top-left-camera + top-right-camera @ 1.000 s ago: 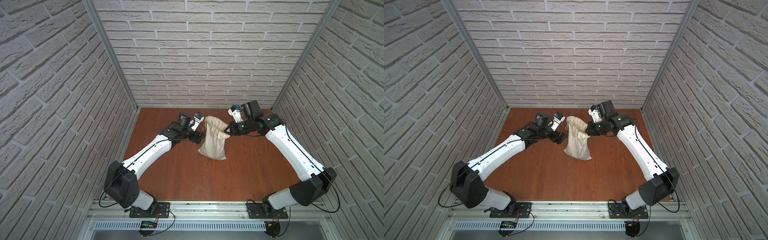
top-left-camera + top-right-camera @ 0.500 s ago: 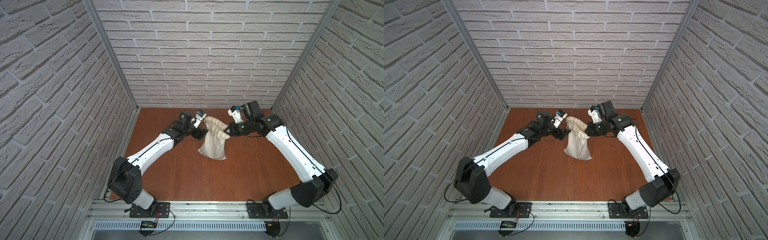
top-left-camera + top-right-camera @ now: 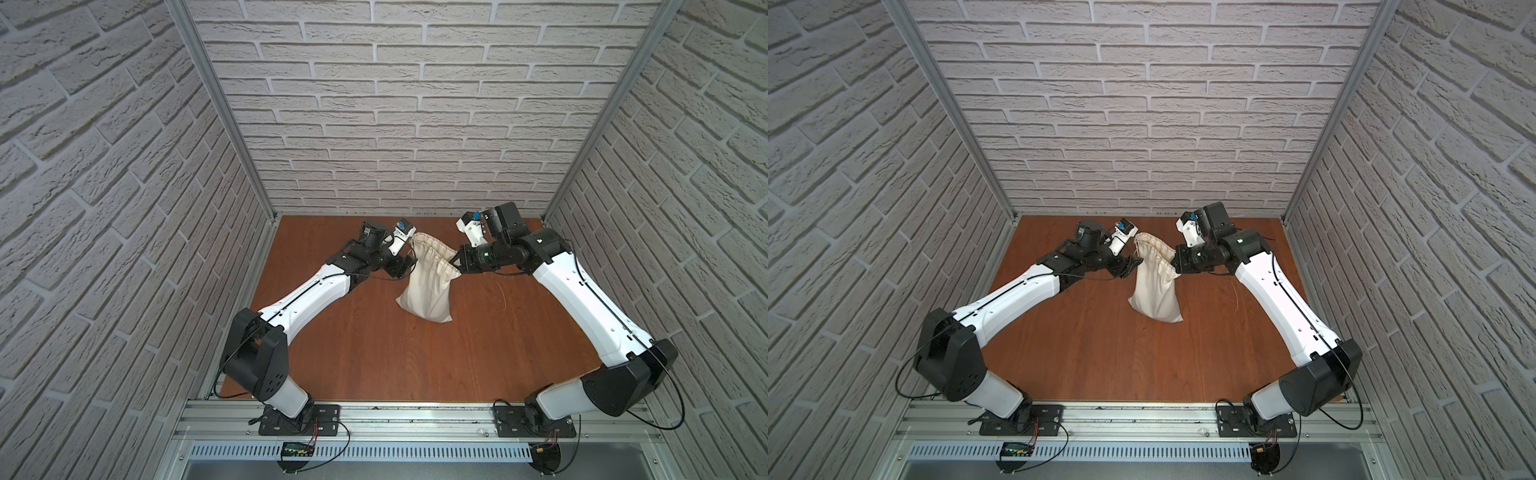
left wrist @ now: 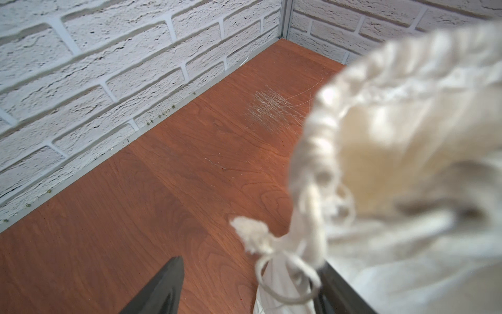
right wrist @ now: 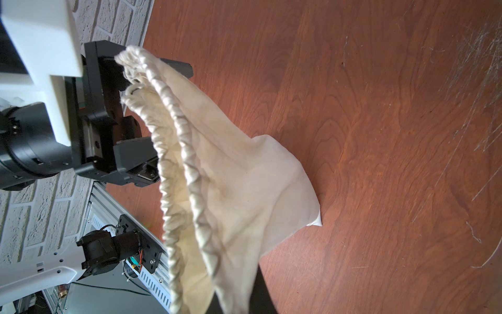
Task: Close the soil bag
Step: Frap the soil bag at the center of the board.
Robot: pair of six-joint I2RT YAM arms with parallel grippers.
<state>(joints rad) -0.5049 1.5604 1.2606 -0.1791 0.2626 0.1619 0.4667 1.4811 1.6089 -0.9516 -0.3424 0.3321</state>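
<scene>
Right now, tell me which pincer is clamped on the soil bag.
The right pincer: its jaws are shut on the gathered rim of the soil bag, holding that side up. The left pincer stands open beside the drawstring, gripping nothing.

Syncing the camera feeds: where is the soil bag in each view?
In a top view: soil bag near centre.
In a top view: near centre.
Left wrist: blurred, filling the right side.
Right wrist: centre, reaching the bottom edge.
Shared landmark: red-brown wooden table.

Your left gripper (image 3: 408, 266) has closed in on the soil bag (image 3: 428, 286): it stood apart a second ago, and now its parted jaws straddle the cord (image 4: 288, 274) at the neck.
</scene>
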